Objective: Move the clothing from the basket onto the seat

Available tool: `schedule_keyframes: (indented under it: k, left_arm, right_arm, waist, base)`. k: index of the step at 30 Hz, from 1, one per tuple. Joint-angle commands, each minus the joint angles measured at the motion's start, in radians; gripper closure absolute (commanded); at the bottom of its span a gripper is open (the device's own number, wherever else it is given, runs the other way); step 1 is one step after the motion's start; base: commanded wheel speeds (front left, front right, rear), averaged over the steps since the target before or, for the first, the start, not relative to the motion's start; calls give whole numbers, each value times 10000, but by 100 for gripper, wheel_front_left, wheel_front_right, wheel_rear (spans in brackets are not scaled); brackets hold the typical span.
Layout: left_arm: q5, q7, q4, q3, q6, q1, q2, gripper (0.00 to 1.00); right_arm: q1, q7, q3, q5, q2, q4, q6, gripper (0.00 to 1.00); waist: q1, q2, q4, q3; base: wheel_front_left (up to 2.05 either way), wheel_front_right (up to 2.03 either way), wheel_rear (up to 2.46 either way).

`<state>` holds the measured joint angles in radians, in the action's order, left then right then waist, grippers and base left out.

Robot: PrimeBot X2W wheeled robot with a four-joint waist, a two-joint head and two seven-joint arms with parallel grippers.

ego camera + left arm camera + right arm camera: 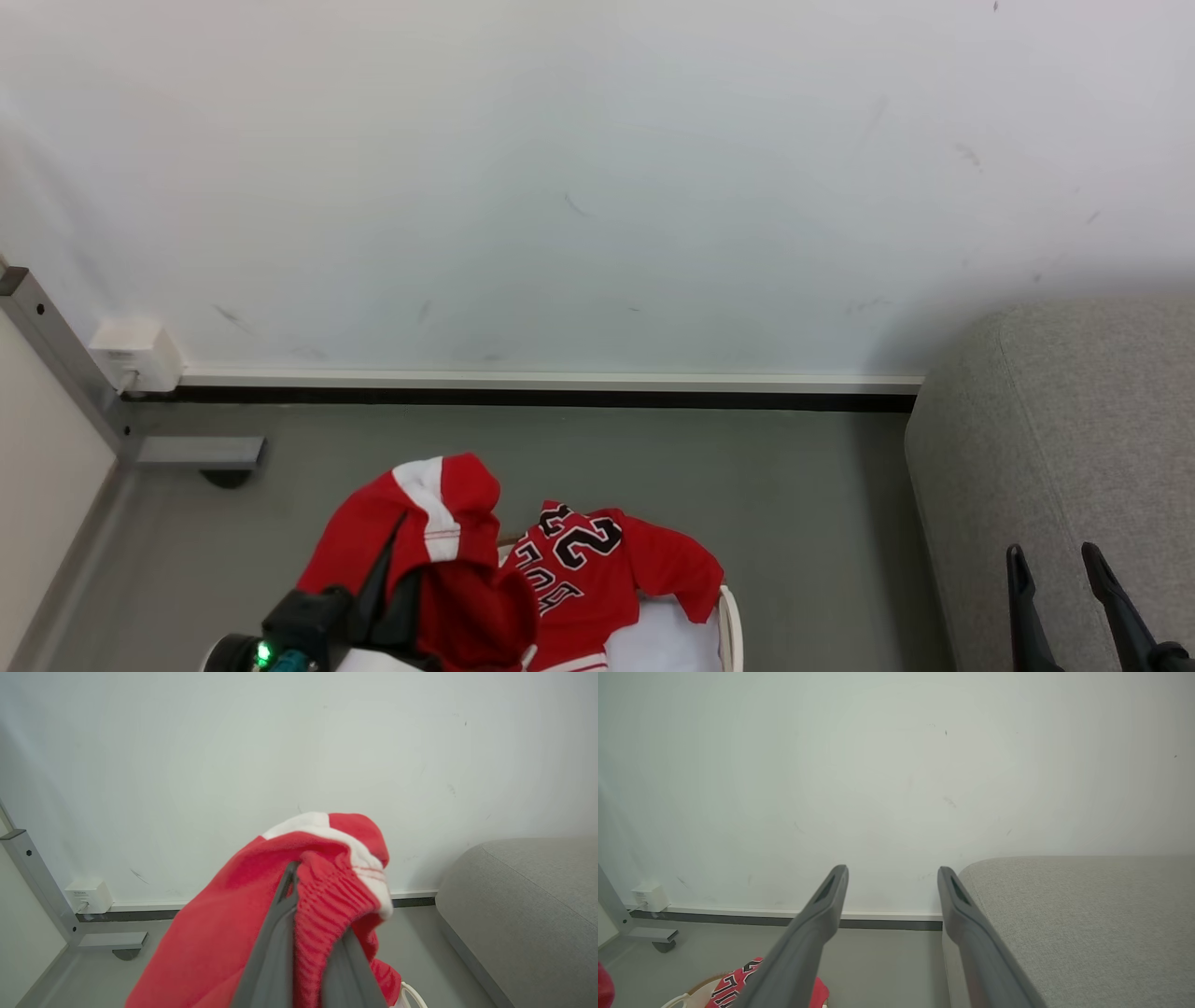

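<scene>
Striped red garment (pixel 411 523): bunched and clamped in your left claw (pixel 406 560), at the lower left of the head view, above the near-left part of the basket (pixel 731 635). Long axis runs roughly up and down that view. Its broad white stripe crosses the top fold and slants down to the right. In the left wrist view the ribbed red band sits between the two fingers; one fingertip is buried in cloth. The lower end is cut off by the frame edge, so you cannot tell whether it hangs clear of the basket.

Jersey (pixel 579 560): in the basket, draped up over the far rim, one sleeve reaching right. Black numerals sit turned, not upright, in the head view.

Basket: mostly out of frame; a strip of right rim and some pale lining (pixel 663 644) show.

Right claw (pixel 1052 553): spread wide, nothing in it, at the lower right in front of the seat (pixel 1055 439).

Seat: grey, at the right, well apart from both garments, grey floor (pixel 794 485) between. White wall (pixel 597 187) behind.
</scene>
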<state>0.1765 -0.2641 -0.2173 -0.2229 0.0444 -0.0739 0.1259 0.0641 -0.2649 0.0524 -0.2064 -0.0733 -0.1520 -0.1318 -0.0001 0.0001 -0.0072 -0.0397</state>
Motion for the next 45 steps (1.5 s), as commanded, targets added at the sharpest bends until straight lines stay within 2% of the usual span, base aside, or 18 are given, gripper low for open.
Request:
schedule_keyframes:
  k: [1, 11, 20, 27, 34, 39, 45]
  left_arm:
    - [-160, -7, 20, 43, -11, 103, -6, 100]
    - [-245, -6, -53, 128, -222, -153, -118, 100]
    - [-298, -7, -179, -374, -655, -559, -329, 100]
    - [-274, 199, -260, -1242, -947, -1068, -553, 100]
    - [17, 315, -557, -2278, -1126, -1670, -708, 100]
    - [205, 396, -657, -3154, -1126, -2066, -740, 100]
    - [863, 673, -478, -4541, -972, -2424, -740, 100]
  right_arm:
    - [125, 8, -9, -30, -88, 32, 21, 0]
    - [-50, 8, -320, -74, -175, 155, 21, 0]
    - [-385, 8, -1712, -453, -877, 476, 21, 0]
    - [-1018, 8, -3663, -803, -1356, 463, 21, 0]
    - [-1695, 8, -5485, -1231, -1482, 44, 21, 0]
    - [-2044, 8, -6222, -1382, -1357, -376, 21, 0]
    - [-2346, 8, -6501, -1507, -1164, -1088, 21, 0]
  waist:
    - [1, -1, 0, -2]
    - [1, -1, -88, 138]
    - [1, -1, -109, 110]
    - [1, -1, -93, 66]
    - [1, -1, -41, 57]
    - [1, -1, -38, 39]
    - [1, -1, -51, 18]
  base:
    - [0, 0, 0]
    - [0, 0, 0]
    - [0, 0, 0]
    - [0, 0, 0]
    - [0, 0, 0]
    - [0, 0, 0]
    - [0, 0, 0]
